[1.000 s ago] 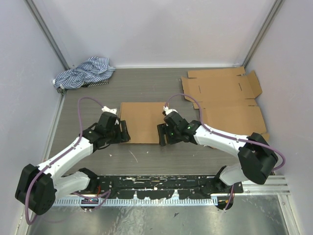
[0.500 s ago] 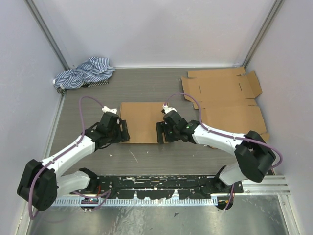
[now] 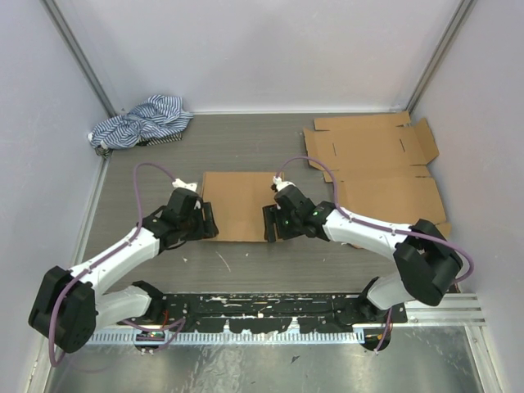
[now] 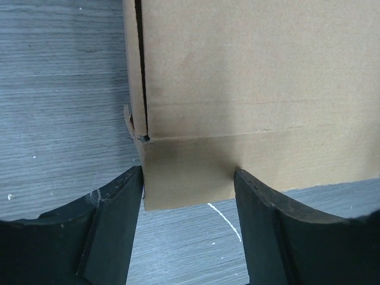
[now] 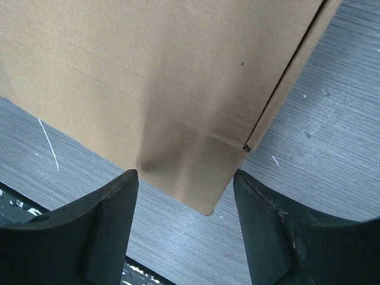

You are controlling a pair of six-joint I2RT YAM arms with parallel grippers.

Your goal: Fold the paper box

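Centrally, the folded-up brown cardboard box (image 3: pixel 237 203) lies on the grey tabletop (image 3: pixel 246 143), creased along its near edge; left jaws and right jaws stand open at its near corners, gripping nothing.

We see a crumpled blue-and-white striped cloth (image 3: pixel 141 121) in the far left corner of the grey wood-grain table (image 3: pixel 246 139), and flat spare cardboard sheets (image 3: pixel 377 151) piled far right.
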